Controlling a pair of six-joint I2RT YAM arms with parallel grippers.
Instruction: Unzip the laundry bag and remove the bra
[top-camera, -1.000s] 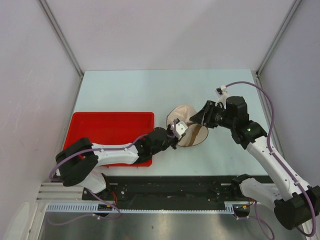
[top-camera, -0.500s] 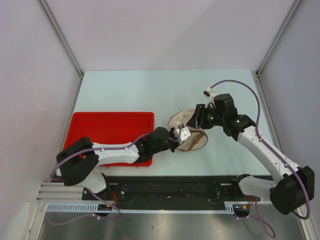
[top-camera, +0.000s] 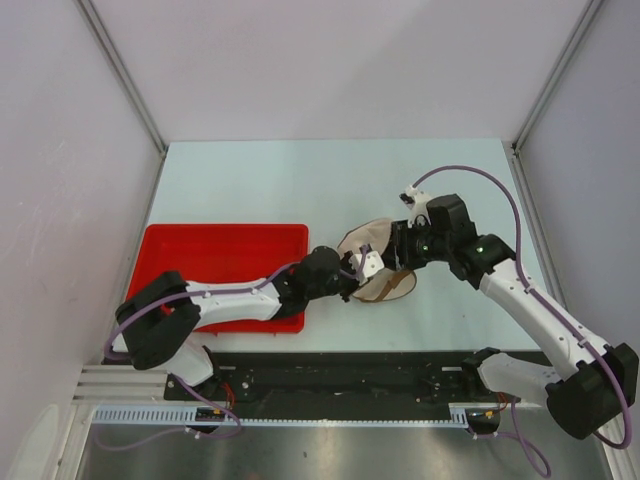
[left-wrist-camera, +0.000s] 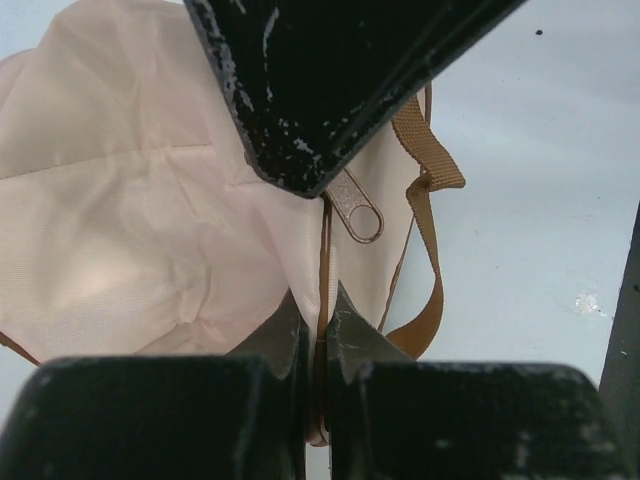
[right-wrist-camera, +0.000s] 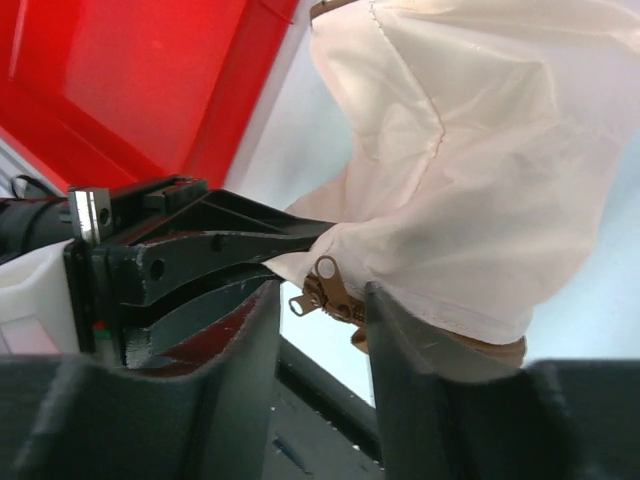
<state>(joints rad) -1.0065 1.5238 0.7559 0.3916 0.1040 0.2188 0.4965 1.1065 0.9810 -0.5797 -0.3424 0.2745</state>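
The cream laundry bag (top-camera: 365, 240), brown-rimmed and crumpled, lies on the desk (top-camera: 260, 190) right of the red tray (top-camera: 220, 250). The left tool (left-wrist-camera: 320, 318) pinches its rim; the right tool (right-wrist-camera: 322, 300), moved in since a second ago, stands narrowly parted around the zipper pull (right-wrist-camera: 322, 283). Bag contents hidden

Top cam sits high behind the arm bases, looking down on the whole counter (top-camera: 250, 180). Wrist cams ride super close: from the left claw (left-wrist-camera: 316, 310) looking right, from the right claw (right-wrist-camera: 322, 300) looking left, both on the laundry bag (left-wrist-camera: 130, 200).
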